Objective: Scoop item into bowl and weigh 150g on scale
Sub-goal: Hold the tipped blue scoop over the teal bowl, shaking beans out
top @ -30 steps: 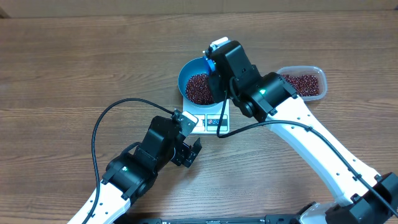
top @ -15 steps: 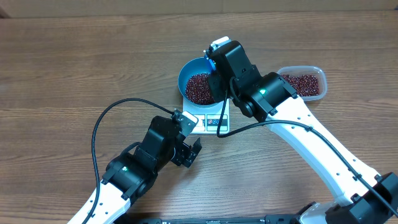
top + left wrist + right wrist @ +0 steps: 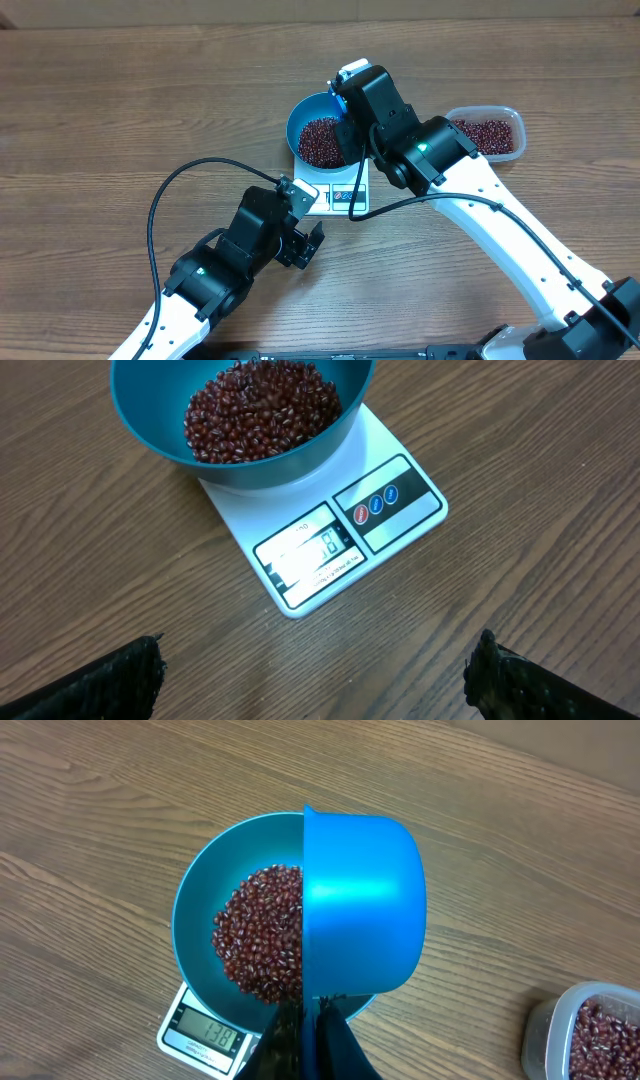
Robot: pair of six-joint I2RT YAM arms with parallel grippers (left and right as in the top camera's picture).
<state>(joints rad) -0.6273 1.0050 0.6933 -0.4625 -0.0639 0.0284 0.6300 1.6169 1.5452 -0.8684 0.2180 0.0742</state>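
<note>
Right wrist: right gripper (image 3: 308,1012), clenching the scoop (image 3: 362,905), is holding it tipped above the bowl (image 3: 190,900); trickling more beans (image 3: 255,935) seems next.

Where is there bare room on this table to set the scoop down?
Free: the wide bare wood of the table left of the bowl, and the strip behind bowl and tub up to the far edge. Crowded: the middle, where the right gripper holds the scoop over the bowl on the scale, and the left gripper stands open just before the scale.
</note>
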